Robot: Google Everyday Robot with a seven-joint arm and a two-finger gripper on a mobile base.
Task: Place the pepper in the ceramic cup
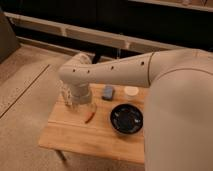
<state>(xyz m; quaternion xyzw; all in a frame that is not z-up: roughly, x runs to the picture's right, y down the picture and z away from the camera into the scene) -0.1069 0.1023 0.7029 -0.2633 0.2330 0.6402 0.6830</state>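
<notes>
Camera view is mostly hogged by the robot's big off-white arm [170, 100] on the near right, so working outward from there. The light wooden table [65, 137] comes next, and on it the small slim orange-red chili pepper [89, 117] lies flat on the bare wood, left of the wide black bowl [127, 120] and clearly apart from it. Just beside the pepper, up and to its left, hangs the gripper [76, 102] under the arm's wrist, well above the table's left end. Honestly can't tell if it's clenched or released, though it doesn't look to be holding the pepper, since that's resting on the board. Further back sit a small blue-grey block [108, 92] and, off to its right near the far edge, the small round white ceramic cup [131, 91]. My take on the step: it's the pick, so I'd line up across the pepper's thin middle rather than along its curve and come straight down. Then lift high enough to clear the bowl's rim on the way to the cup, which is a small target. Count-wise: one pepper, one cup, one bowl, one block, one table, one gripper.
</notes>
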